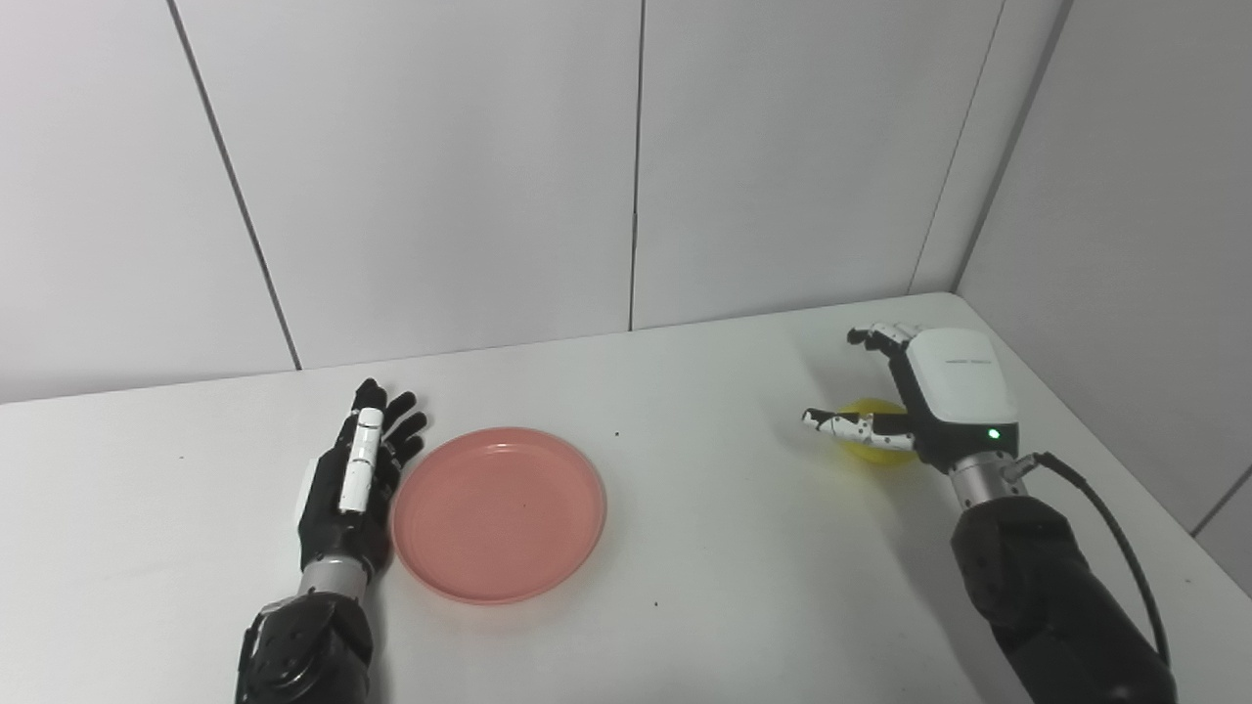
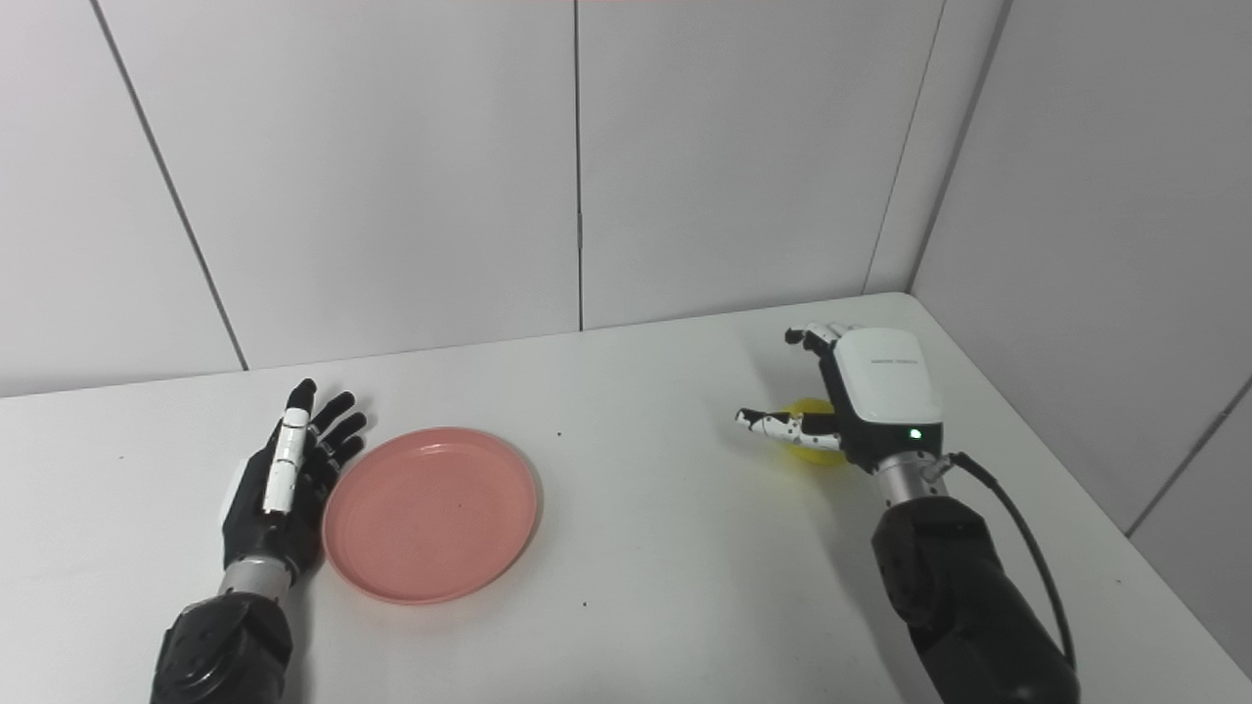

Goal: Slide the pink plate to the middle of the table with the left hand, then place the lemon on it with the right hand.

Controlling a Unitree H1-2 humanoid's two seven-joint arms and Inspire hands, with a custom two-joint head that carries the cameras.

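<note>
The pink plate (image 1: pixel 498 510) lies flat on the white table (image 1: pixel 685 548), left of the middle. My left hand (image 1: pixel 357 477) rests edge-on against the plate's left rim, fingers straight and apart, holding nothing. Over at the right, the yellow lemon (image 1: pixel 873 445) sits on the table, mostly hidden under my right hand (image 1: pixel 915 396). That hand hovers over the lemon with thumb and fingers spread around it, not closed on it.
White wall panels (image 1: pixel 626 166) rise behind the table, and another wall closes in along the right side. The table's right edge (image 1: pixel 1125 469) runs close to my right arm. A black cable (image 1: pixel 1115 548) loops off the right wrist.
</note>
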